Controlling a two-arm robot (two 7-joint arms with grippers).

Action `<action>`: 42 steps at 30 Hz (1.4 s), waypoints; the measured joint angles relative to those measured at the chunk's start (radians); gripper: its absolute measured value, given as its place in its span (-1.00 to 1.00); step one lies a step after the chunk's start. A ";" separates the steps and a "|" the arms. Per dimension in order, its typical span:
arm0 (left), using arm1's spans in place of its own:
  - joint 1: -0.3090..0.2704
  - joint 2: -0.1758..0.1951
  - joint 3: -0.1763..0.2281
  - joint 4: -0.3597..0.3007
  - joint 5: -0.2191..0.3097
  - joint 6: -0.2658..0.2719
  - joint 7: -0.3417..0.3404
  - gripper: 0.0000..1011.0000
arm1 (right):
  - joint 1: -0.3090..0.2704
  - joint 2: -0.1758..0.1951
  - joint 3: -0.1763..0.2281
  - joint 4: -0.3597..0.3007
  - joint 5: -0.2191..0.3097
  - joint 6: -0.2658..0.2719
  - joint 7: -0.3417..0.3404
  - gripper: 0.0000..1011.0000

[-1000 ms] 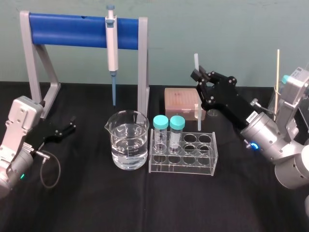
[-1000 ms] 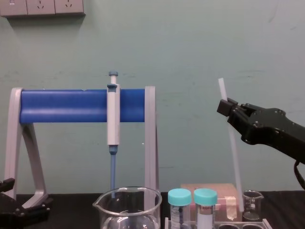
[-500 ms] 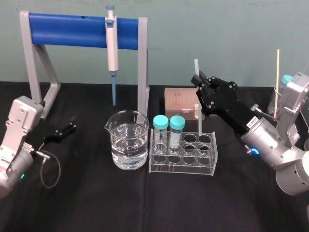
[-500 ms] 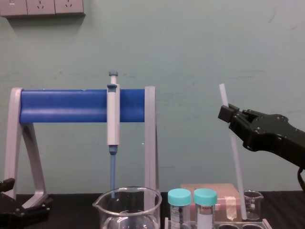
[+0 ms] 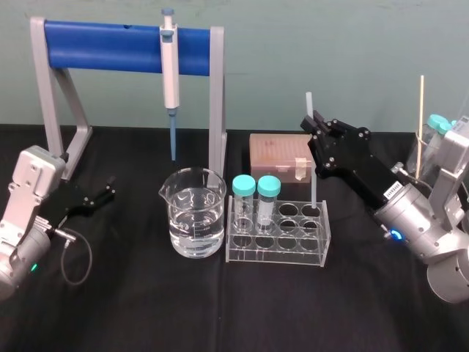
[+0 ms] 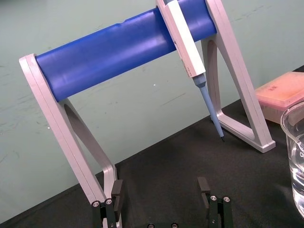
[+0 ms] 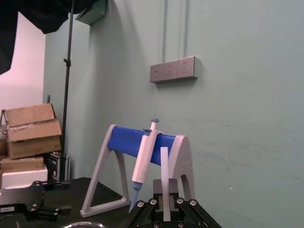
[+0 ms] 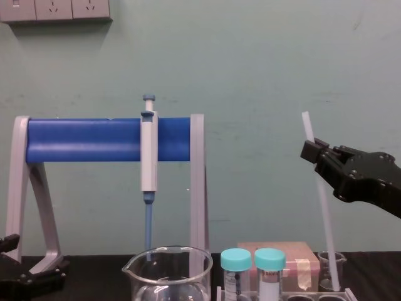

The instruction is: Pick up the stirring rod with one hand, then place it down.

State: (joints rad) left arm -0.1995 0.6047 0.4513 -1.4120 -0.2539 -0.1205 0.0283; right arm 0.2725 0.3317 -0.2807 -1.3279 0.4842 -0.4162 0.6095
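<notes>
The right gripper (image 5: 318, 130) slid right, pinching the stirring rod (image 5: 314, 183), upright just right of the middle. Picking up is done; putting down is left. Left gripper (image 5: 102, 194) waits, spread wide, lower left.

A pale green wall (image 8: 250, 63) with sockets (image 8: 59, 9) stands behind the black-covered table (image 5: 146, 308).

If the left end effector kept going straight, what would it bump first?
Probably nothing nearby: the left end effector points through the gap between the legs of the pipette stand, under its blue bar. The pipette tip hangs beside that line; depth is unclear.
</notes>
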 joint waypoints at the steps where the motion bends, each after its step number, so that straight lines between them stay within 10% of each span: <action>1: 0.000 0.000 0.000 0.000 0.000 0.000 0.000 0.98 | 0.000 0.000 0.001 0.003 -0.001 -0.001 0.000 -0.86; 42: 0.000 0.000 0.000 0.000 0.000 0.000 0.000 0.98 | 0.050 -0.020 0.009 0.118 0.033 -0.021 0.059 -0.86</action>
State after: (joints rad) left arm -0.1995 0.6047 0.4514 -1.4120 -0.2539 -0.1205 0.0283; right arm 0.3221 0.3115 -0.2721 -1.2095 0.5177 -0.4375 0.6686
